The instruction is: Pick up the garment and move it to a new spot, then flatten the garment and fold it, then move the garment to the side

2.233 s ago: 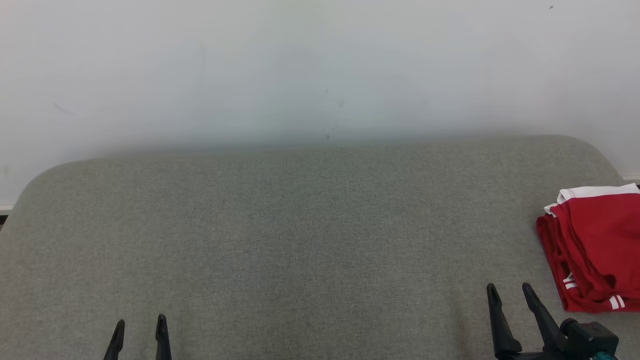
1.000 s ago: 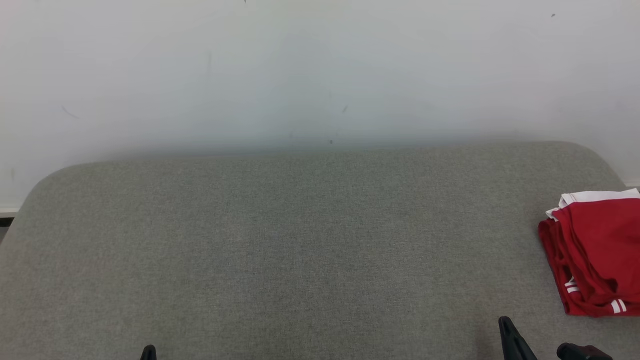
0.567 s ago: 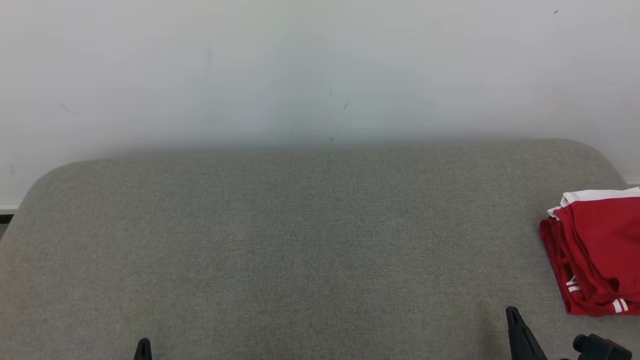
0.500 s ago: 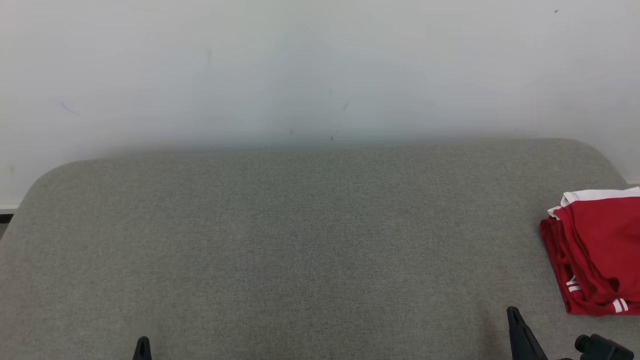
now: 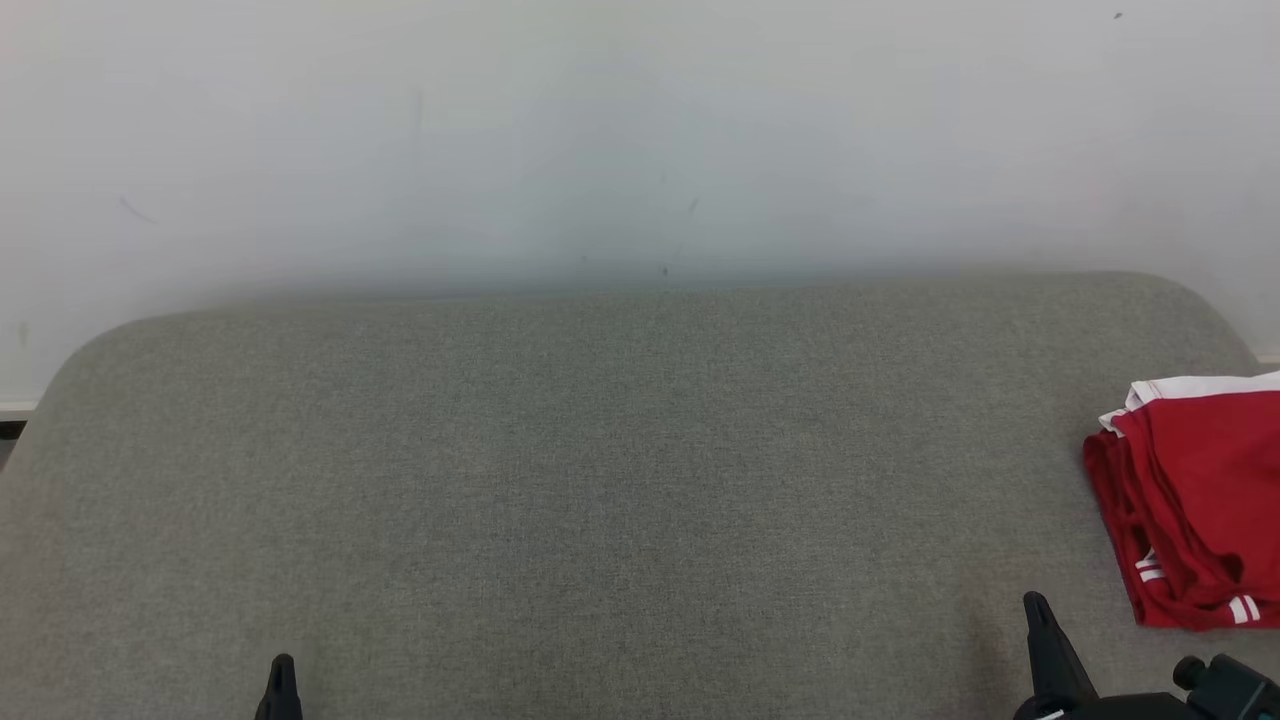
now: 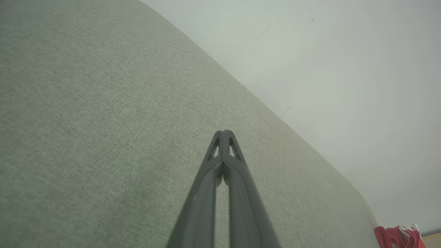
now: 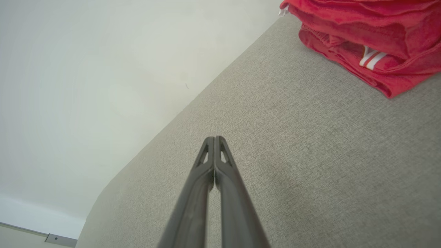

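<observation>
The garment (image 5: 1195, 500) is red with white trim, folded into a thick stack at the right edge of the grey upholstered surface (image 5: 600, 480). It also lies at the top right of the right wrist view (image 7: 372, 38) and as a small red patch in the left wrist view (image 6: 399, 237). My right gripper (image 5: 1038, 612) pokes up at the bottom right, left of the garment and apart from it. In its own view the right gripper (image 7: 214, 138) is shut and empty. My left gripper (image 5: 281, 668) shows at the bottom left, and the left wrist view has the left gripper (image 6: 223, 132) shut on nothing.
A pale wall (image 5: 640, 130) rises right behind the surface's far rounded edge. A white skirting strip (image 5: 18, 408) shows at the far left past the surface's corner. The broad grey cushion spreads between the two grippers.
Both grippers have closed since the oldest frame and dropped toward the bottom edge, then crept slightly upward. The camera has shifted a little. The garment lies where it was.
</observation>
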Robot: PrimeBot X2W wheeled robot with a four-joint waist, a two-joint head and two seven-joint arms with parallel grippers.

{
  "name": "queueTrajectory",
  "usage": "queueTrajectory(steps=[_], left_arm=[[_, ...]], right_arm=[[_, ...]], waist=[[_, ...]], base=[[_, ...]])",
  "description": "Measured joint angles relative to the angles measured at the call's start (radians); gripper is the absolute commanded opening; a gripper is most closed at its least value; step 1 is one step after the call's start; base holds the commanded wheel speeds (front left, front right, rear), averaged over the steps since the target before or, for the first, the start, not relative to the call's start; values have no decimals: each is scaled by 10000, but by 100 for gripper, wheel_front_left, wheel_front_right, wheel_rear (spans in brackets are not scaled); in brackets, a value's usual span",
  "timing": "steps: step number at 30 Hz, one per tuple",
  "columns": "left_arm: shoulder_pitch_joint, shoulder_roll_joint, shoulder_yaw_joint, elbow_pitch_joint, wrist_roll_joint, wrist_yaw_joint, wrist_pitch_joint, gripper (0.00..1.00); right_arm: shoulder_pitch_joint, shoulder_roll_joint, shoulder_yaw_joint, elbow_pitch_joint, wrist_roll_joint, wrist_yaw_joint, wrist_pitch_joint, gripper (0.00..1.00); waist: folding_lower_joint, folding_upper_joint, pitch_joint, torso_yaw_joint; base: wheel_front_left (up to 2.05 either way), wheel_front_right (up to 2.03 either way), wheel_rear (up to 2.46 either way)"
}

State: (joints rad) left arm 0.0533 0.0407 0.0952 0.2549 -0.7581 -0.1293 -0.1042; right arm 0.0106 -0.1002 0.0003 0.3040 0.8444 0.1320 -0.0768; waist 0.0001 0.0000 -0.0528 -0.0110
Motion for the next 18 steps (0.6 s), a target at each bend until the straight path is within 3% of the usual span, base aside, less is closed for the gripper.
queueTrajectory(steps=[18], left_arm=[[-398, 10, 38, -17, -2188, 0, 535, 0]], right_arm=[[-319, 130, -293, -157, 1919, -2, 495, 0]], waist=[[0, 0, 104, 20]], base=[[0, 0, 0]])
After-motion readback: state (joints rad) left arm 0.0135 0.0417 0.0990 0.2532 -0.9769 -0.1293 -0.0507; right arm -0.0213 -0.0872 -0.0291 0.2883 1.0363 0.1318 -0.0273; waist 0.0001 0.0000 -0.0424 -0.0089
